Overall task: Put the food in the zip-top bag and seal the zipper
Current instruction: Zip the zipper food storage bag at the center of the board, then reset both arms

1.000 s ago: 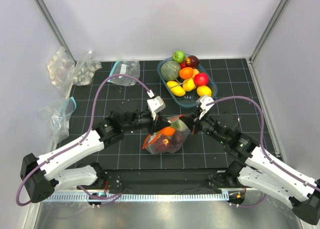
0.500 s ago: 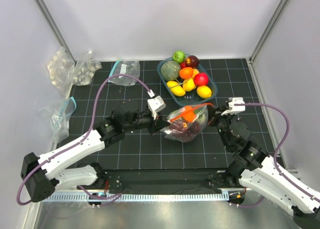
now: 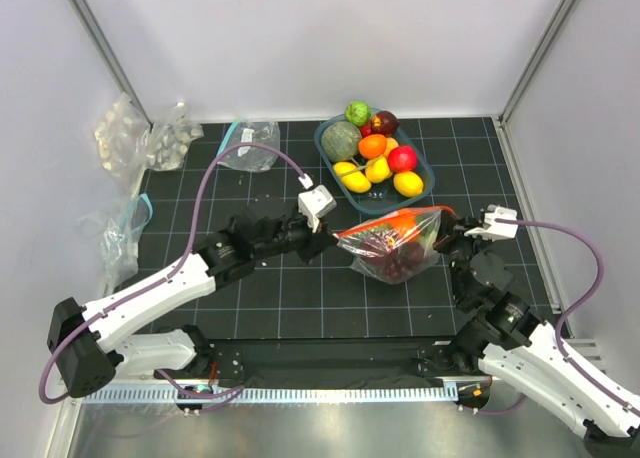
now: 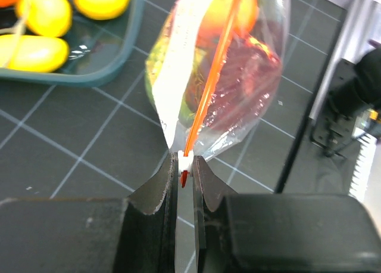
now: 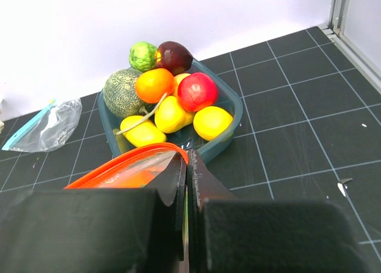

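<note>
Zip-top bag with food hangs stretched just in front of teal tray, left gripper pinching one zipper end, right gripper clamped tight on the other; likely risk: thin strip slips from a pinch, bag drops.

- zip-top bag: clear plastic film, crinkly and shiny.
- zipper, pinched in the left gripper: smooth orange-red plastic strip.
- that gripper's fingers: matt black plastic.
- food beyond the right gripper: smooth, glossy; the melon rough and matt.
- tray: glossy teal plastic.
- mat: matt black.
</note>
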Controlling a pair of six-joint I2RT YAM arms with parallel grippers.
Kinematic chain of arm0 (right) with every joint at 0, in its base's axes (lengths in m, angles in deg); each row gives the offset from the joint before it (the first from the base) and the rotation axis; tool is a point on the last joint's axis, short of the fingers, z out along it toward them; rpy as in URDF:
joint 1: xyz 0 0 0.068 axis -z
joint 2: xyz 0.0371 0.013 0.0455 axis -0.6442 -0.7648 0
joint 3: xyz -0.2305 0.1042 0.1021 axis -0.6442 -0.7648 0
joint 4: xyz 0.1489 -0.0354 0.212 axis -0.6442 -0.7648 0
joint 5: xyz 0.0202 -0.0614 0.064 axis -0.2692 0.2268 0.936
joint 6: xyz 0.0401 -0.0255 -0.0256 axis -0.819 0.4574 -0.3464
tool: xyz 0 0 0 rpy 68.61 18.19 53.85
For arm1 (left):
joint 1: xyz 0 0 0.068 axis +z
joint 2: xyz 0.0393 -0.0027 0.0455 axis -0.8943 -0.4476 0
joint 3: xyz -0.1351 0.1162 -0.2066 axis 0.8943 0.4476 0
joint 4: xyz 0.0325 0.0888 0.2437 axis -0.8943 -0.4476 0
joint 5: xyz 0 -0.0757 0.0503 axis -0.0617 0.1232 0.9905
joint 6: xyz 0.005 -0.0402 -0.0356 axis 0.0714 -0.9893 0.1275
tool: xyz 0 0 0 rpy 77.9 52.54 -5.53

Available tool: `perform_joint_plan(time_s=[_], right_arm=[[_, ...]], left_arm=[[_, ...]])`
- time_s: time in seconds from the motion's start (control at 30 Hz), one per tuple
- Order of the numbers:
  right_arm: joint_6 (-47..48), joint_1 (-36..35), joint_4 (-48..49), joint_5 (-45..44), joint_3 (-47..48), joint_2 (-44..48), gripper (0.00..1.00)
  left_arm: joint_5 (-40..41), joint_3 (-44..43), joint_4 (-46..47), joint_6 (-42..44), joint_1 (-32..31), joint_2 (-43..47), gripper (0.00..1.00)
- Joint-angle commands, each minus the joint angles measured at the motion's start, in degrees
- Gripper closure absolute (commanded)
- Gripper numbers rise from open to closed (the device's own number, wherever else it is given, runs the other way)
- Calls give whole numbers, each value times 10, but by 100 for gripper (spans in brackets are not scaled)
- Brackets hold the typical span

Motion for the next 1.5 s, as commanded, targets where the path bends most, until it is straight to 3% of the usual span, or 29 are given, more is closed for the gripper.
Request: perform_joint_plan(time_s=[0.0,0.13,0.23,0.27,0.37,0.43,0.53,0.87,0.93,0.97,1.1,1.23,1.27,1.43,1.47], right_arm=[[-2,9,68,-68,-6,18,99],[7,9,88,-16,-7,4,97],[12,9,90,29,0,-20,71],[13,9,90,37,2,-25,54],[17,9,90,64,8,-44,38],[17,9,88,78,12,-56,22],[17,9,87,102,17,-66,13],[2,9,75,94,28,-93,2],[1,9,68,95,34,-100,2],[1,9,67,97,35,-100,2],[-1,9,66,104,37,-103,0],[-29,9,59,68,46,-105,0],[-47,9,58,60,48,-105,0],[-111,9,55,-8,52,-104,0],[-130,9,50,-59,52,-106,0]], left_arm=[[80,-19,-47,-1,3,17,100],[105,-14,-47,-7,3,25,100],[126,-12,-46,-14,3,31,100],[147,-12,-47,-20,3,31,100],[178,-9,-47,-30,3,33,93],[190,-8,-47,-33,3,33,89],[190,-8,-47,-34,3,33,87],[226,0,-40,-32,3,31,82],[247,2,-33,-40,4,25,71],[258,2,-31,-44,3,24,58],[308,22,-3,-75,4,49,35],[368,71,36,-100,4,122,13],[401,81,44,-105,4,152,1],[549,139,79,-188,6,215,0],[566,141,74,-196,6,225,0]])
